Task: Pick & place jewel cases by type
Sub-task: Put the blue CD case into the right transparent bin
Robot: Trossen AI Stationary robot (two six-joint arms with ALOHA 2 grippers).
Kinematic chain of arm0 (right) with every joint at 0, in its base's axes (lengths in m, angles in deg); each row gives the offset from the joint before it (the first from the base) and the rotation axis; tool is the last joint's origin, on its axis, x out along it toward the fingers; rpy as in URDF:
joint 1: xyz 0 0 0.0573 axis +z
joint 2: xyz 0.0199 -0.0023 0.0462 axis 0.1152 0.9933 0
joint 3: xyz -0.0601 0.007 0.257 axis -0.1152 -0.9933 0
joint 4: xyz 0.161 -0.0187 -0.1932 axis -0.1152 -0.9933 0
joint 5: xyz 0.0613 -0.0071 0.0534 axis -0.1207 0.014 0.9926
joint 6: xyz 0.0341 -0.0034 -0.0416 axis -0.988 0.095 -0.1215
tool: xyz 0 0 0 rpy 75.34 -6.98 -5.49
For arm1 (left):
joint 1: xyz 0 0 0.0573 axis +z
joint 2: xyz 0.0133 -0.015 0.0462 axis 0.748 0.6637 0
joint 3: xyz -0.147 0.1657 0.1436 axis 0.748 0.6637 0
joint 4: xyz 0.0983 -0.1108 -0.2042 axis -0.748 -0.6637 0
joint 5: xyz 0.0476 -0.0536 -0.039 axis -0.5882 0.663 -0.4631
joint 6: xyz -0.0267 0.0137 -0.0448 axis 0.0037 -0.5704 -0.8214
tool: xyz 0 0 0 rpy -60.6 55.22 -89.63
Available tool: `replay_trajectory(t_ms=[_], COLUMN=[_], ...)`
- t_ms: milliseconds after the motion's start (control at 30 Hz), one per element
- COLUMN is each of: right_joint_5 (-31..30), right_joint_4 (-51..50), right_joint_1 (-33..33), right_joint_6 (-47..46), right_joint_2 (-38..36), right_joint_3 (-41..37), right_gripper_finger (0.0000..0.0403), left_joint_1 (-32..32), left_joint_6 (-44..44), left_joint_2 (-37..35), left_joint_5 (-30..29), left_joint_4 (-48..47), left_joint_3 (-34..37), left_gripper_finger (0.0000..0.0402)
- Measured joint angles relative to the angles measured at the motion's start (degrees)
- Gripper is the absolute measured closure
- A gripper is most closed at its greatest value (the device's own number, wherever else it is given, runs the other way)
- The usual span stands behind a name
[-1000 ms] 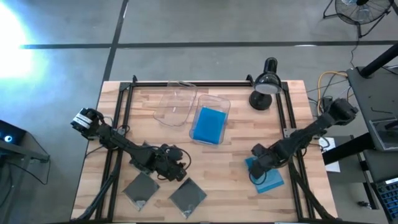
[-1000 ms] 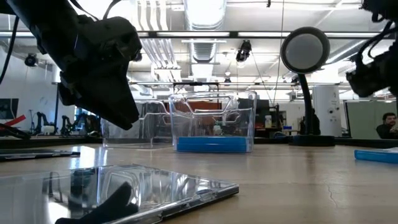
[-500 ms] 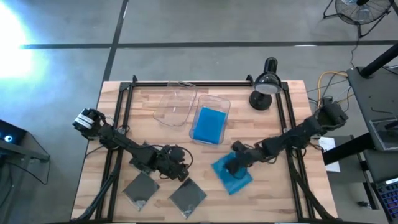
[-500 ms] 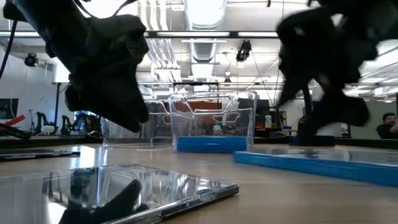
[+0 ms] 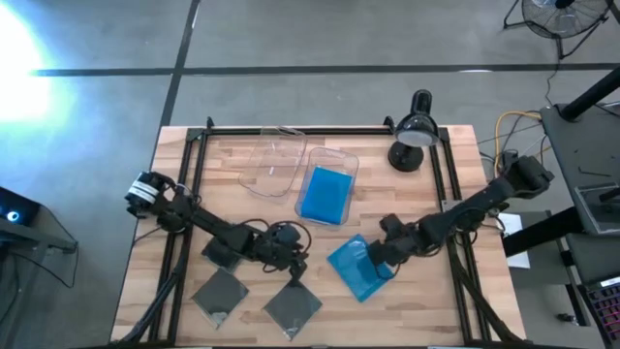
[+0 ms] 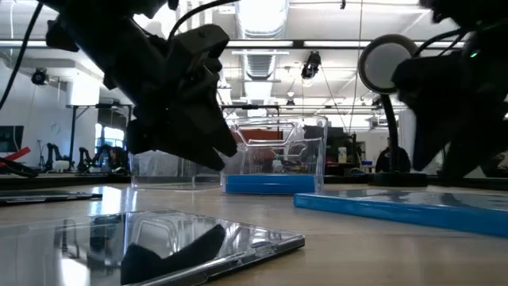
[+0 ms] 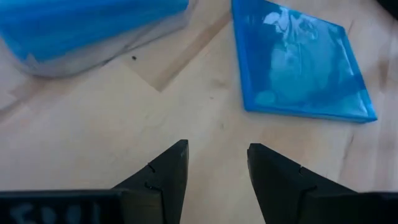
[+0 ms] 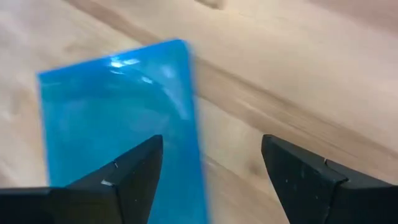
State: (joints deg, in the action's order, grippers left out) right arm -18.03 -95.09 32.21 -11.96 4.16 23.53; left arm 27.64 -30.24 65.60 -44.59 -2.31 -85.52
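Note:
A translucent blue jewel case (image 5: 356, 271) (image 8: 118, 118) lies flat on the table in front of the bins. My right gripper (image 5: 376, 254) (image 8: 211, 140) is open over that case's right edge. My left gripper (image 5: 300, 262) (image 7: 214, 149) is open above bare wood just left of the blue case (image 7: 298, 62). Two dark grey jewel cases (image 5: 218, 291) (image 5: 293, 308) lie flat near the table's near edge. More blue cases lie in a clear bin (image 5: 326, 192). My right gripper stands with one open finger (image 8: 124, 171) over the blue case's right edge (image 8: 186, 124). I cannot tell whether that finger touches the case. The case lies flat on the table.
An empty clear bin (image 5: 271, 163) stands left of the blue-filled one. A black desk lamp (image 5: 412, 131) stands at the far right corner. Black frame rails (image 5: 189, 184) run along the table's left, right and far sides.
My right gripper swept toward the table's left, and the blue case slid with it from near the right edge to the middle, turning somewhat. The gripper then drew back slightly to the right. My left gripper moved right, toward the blue case.

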Motion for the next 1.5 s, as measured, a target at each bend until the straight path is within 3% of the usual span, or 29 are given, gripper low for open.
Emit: replay_trajectory(t_ms=[300,467,667,900,1100,1333,1500], right_joint_5=[7.8,9.12,7.04,6.68,6.83,6.08,4.01], right_joint_4=[31.01,31.21,21.03,6.53,12.3,26.49,29.16], right_joint_1=[-4.6,-4.46,-2.06,9.48,15.5,14.99,12.79], right_joint_6=[11.21,13.61,1.63,-24.46,-40.09,-41.34,-40.49], right_joint_2=[10.54,10.06,1.12,-4.73,2.51,13.38,16.97], right_joint_3=[-2.18,-0.23,-0.17,-0.32,-0.38,0.37,2.64], right_gripper_finger=[0.014,0.0148,0.0156,0.0156,0.0156,0.0157,0.0157], left_joint_1=[2.76,3.08,3.74,5.28,5.73,5.77,5.77], left_joint_6=[1.53,1.49,2.63,11.89,14.33,15.04,16.01], left_joint_2=[0.24,1.22,4.37,8.2,10.85,12.55,12.62], left_joint_5=[1.53,3.26,6.66,11.65,15.15,18.61,19.19], left_joint_4=[-0.23,0.64,4.45,5.8,4.63,6.03,6.03], left_joint_3=[0.15,0.09,-1.06,-5.97,-6.7,-6.82,-6.85], left_gripper_finger=[0.0255,0.0255,0.0255,0.0255,0.0255,0.0255,0.0255])
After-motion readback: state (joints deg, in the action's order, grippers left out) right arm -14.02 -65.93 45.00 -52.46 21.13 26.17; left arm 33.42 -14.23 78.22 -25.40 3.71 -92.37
